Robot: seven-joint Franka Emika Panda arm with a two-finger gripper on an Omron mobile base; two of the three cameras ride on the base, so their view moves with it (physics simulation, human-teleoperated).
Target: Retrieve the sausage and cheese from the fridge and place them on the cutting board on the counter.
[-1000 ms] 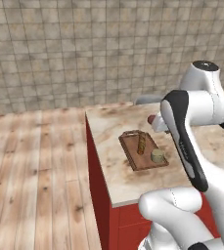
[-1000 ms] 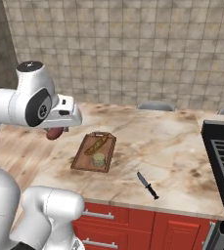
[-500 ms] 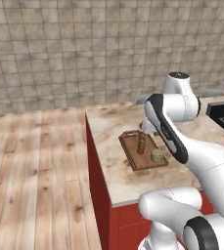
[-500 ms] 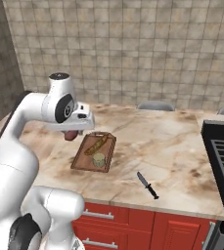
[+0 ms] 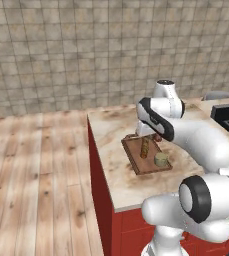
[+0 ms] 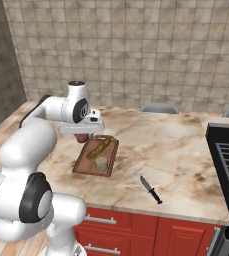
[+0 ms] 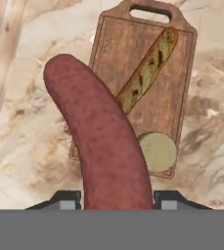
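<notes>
Change: the arm has swung in from the counter's edge over the last second, and the gripper [image 7: 114,197] now hangs above the near end of the board [image 7: 174,97]; a second ago it was well short of it, off to the side.
Meaning: I judge this the carry's last stretch, with only the lowering and the release left for the sausage [image 7: 101,141].
Fingers: part-way closed, clamped on the sausage's near end, one dark tip on each side of it (the pads themselves are hidden by the meat).
Sausage: held in the air, not on the board; in the hand view it runs from 6 o'clock up and curves toward 11 o'clock, its far end over bare counter [image 7: 30,146] just beside the board's rim.
Sausage, side views: a reddish bit under the hand in the right base view [image 6: 82,137]; in the left base view I cannot make it out clearly behind the arm.
Cheese: already lying on the board [image 7: 157,151], at the board's near corner, about 4 o'clock from the sausage's middle in the hand view; also seen from the left [image 5: 161,159] and right [image 6: 101,163].
Other thing on board: a long browned stick, like a baguette [image 7: 147,71], lying diagonally, its near end just beside the cheese.
Knife: on the counter [image 6: 150,189], well apart from the board.
Risk: the free space on the board is narrow (baguette across the middle), so the sausage could end half off the rim.
</notes>
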